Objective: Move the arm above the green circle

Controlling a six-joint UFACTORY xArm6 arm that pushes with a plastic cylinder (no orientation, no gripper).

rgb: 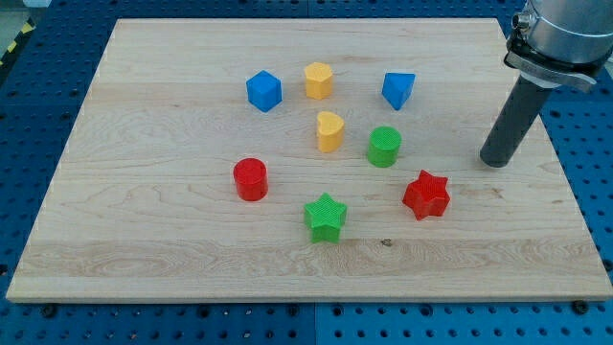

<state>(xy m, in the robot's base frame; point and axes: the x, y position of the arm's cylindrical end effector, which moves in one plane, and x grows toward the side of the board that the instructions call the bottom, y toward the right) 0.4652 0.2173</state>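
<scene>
The green circle [384, 147], a short green cylinder, stands right of the board's middle. My tip [494, 162] rests on the board well to the view's right of it, a little lower, with bare wood between them. The dark rod rises from the tip toward the view's top right. The nearest blocks to the green circle are the yellow heart [329, 130] on its left, the blue triangle [398, 90] above it and the red star [426, 195] below right.
A blue cube [263, 91] and a yellow pentagon-like block [319, 80] sit near the top middle. A red cylinder [251, 179] and a green star [325, 218] sit lower down. The wooden board [144, 240] lies on a blue perforated table.
</scene>
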